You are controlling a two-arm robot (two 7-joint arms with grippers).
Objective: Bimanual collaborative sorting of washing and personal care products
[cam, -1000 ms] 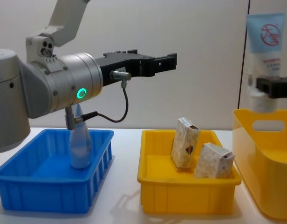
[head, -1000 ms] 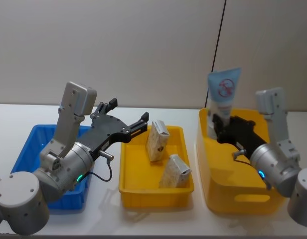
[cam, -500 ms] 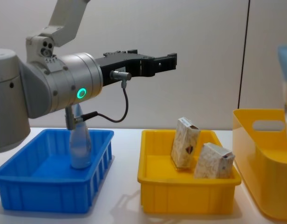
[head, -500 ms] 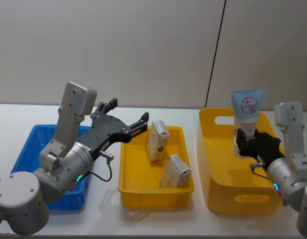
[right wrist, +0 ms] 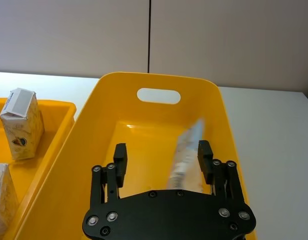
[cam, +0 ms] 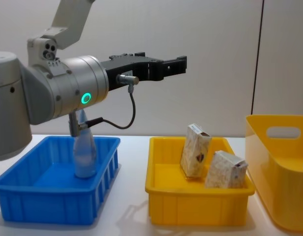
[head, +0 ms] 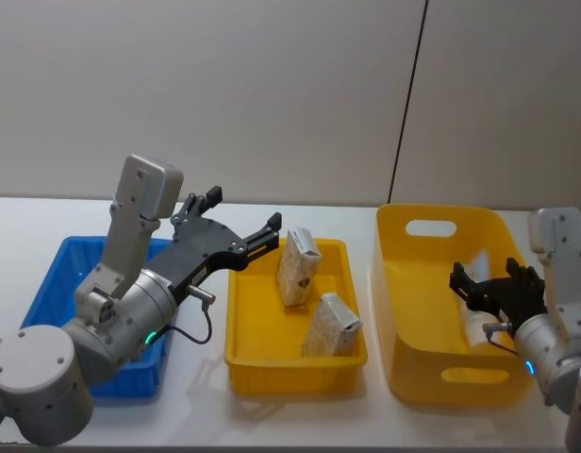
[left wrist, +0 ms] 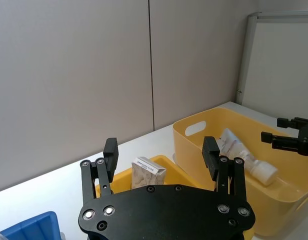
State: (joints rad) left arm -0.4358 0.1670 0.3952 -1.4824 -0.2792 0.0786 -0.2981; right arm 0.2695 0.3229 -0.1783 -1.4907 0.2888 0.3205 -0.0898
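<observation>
Yellow tub [head: 432, 382] holds the tube [left wrist: 240, 153], just dropped by the right gripper [head: 496, 282], jaws wide: one product sorted. Left gripper [head: 241, 211], jaws wide, idles by the tray [head: 239, 363].

I'm counting two small beige speckled cardboard cartons. An upright carton [head: 298, 266] is standing just beyond the spread jaws of the left gripper [head: 241, 212], and a leaning carton [head: 330, 326] is resting lower and farther to the side of them. One pale-blue plastic squeeze tube [left wrist: 244, 156] is lying beneath the parted jaws of the right gripper [head: 486, 278]. One slim clear plastic bottle [cam: 84, 152] is standing below and behind the left jaws. Three plastic bins are sitting here: one shallow blue bin [cam: 53, 196], one shallow yellow tray [cam: 191, 204] and one deep yellow tub [cam: 284, 196].
</observation>
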